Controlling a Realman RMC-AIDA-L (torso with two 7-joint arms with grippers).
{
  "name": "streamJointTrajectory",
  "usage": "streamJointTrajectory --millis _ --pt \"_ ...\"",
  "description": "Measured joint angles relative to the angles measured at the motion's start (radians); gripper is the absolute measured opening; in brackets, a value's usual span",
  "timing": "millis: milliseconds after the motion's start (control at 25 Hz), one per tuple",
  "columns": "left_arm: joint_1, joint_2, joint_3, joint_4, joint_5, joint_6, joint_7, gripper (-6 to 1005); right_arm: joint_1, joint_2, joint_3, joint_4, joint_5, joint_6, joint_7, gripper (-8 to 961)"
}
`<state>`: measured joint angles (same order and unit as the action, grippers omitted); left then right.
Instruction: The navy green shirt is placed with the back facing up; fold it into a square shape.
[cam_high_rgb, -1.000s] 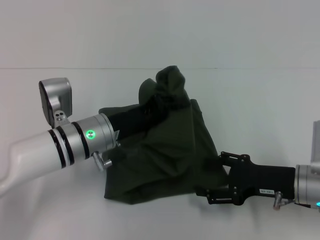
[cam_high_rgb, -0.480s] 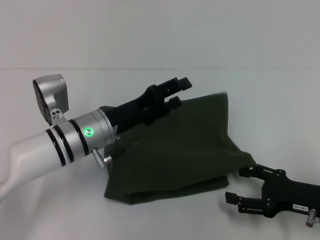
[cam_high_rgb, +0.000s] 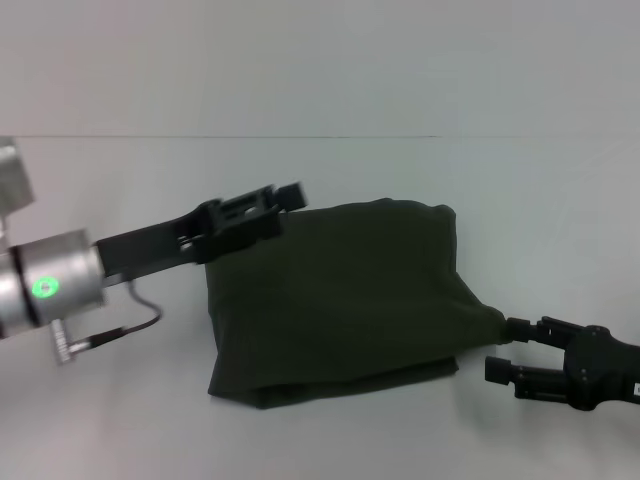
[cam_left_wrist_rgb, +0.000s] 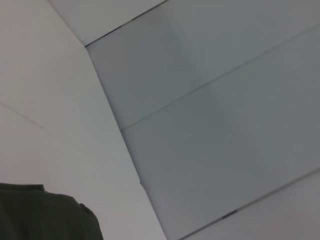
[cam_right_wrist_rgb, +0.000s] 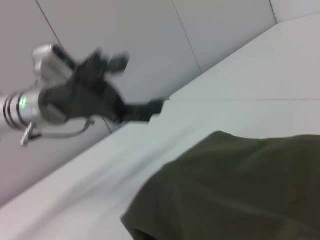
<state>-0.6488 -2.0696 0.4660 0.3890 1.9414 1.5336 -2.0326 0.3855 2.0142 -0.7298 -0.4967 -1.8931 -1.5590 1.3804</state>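
A plain white surface (cam_high_rgb: 120, 430) meets a pale wall behind it. The shirt (cam_high_rgb: 340, 300) lies mid-surface, folded into a rough rectangle, its right edge drawn to a point. The left claw (cam_high_rgb: 285, 203) hovers at the shirt's far left corner, its fingers parted and gripping nothing. The right claw (cam_high_rgb: 505, 348) sits low on the right, its released fingers just at the shirt's pointed right edge; whether they touch the cloth cannot be told.

No text, label, brand, number or sign can be read on anything in these views.
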Motion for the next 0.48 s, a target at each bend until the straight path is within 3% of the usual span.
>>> streamJointTrajectory --millis 120,360,480 --pt "0.071 0.037 0.031 0.047 -0.001 0.088 0.089 925 0.012 -0.006 -0.003 -0.030 -0.001 -0.022 0.072 915" --pt "0.149 0.046 0.077 0.112 0.003 0.133 0.224 937 0.043 -0.004 0.002 -0.067 0.000 -0.024 0.209 915" --pt "0.157 0.043 0.105 0.118 0.004 0.138 0.262 935 0.081 0.022 0.007 -0.069 0.009 -0.019 0.200 915"
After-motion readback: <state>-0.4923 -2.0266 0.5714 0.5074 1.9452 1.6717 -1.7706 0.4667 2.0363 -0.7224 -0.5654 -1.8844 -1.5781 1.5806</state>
